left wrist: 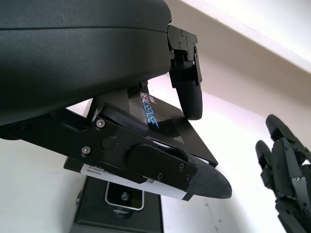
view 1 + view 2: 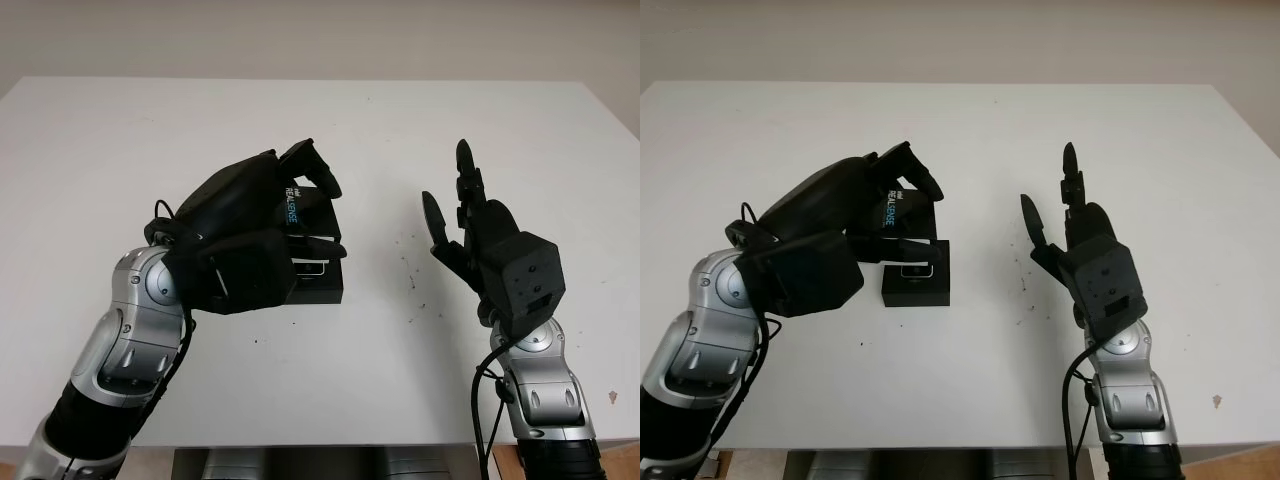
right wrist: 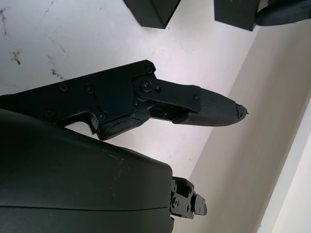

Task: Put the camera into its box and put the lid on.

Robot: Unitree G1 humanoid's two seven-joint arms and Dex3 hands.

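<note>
Meanwhile the left hand point(image 2: 855, 235) clenched its fingers point(image 1: 187, 90) on the black RealSense lid point(image 1: 158, 116), held tilted just above the open box point(image 2: 918, 283), where the camera point(image 1: 125, 196) lay beneath those fingers. Well apart over the white table point(image 2: 420, 130), the right hand point(image 2: 480, 240) hovered released, holding nothing.

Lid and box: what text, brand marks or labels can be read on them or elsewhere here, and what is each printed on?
"REALSENSE": printed on the top of the black lid, which the left hand holds above the open box.
A small word before "REALSENSE" on the same face: too small to read.
White sticker on the lid's edge: a line of small print and a barcode, too small to read.
The right hand, open beside them, carries no lettering.
</note>
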